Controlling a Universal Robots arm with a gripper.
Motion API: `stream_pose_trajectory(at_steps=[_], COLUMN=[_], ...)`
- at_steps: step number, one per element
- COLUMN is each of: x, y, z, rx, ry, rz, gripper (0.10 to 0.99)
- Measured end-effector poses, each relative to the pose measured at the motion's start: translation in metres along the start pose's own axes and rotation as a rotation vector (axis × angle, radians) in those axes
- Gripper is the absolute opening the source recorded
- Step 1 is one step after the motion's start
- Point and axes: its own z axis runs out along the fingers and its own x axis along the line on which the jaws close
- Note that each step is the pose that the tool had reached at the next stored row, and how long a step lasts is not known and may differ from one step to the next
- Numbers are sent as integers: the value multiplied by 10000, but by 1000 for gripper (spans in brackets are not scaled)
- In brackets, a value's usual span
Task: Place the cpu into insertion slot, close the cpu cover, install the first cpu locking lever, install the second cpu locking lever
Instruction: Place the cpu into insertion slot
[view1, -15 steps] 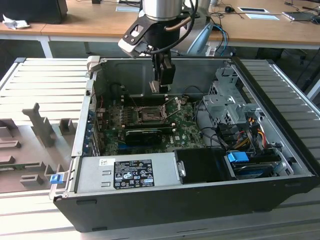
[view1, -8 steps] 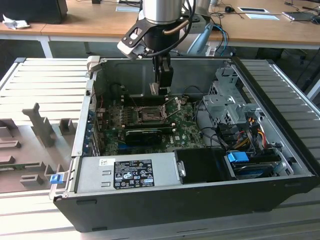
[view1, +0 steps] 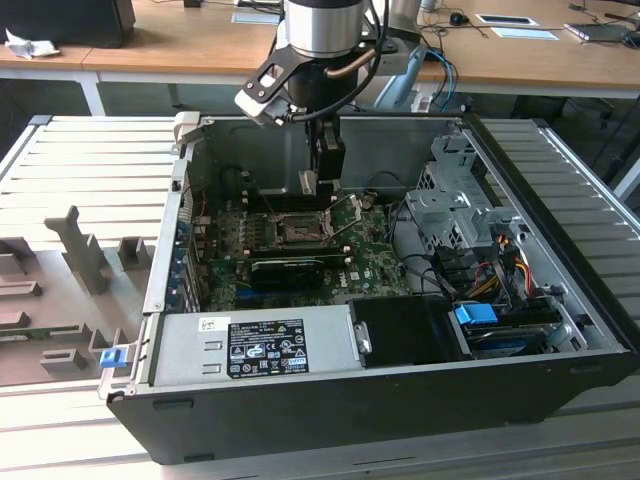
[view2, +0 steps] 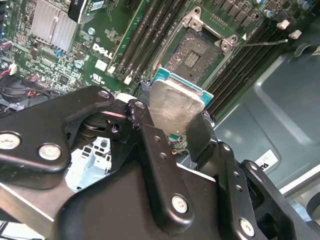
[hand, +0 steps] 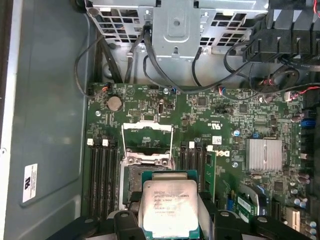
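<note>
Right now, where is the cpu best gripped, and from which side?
Probably by two opposite edges, coming from above, as the gripper holds the cpu here: it is a thin flat square, and its underside must stay free for the insertion slot.

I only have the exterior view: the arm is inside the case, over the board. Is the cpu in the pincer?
Observer: Yes. In both wrist views the pincer is shut on the cpu, whose silver top faces the cameras.
Operator: Is the socket free?
Observer: In the second wrist view the insertion slot is empty, with its dark centre bare. The cpu hangs apart from it.
Operator: And the cover?
Observer: In the first wrist view the cpu cover is swung open, off the slot.
</note>
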Motion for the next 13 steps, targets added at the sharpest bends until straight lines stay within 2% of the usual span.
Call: stream_pose_trajectory(at_steps=[13], x=[-1], y=[-5], z=[76], rx=[-1], ry=[-5], rz=[37], gripper=[525])
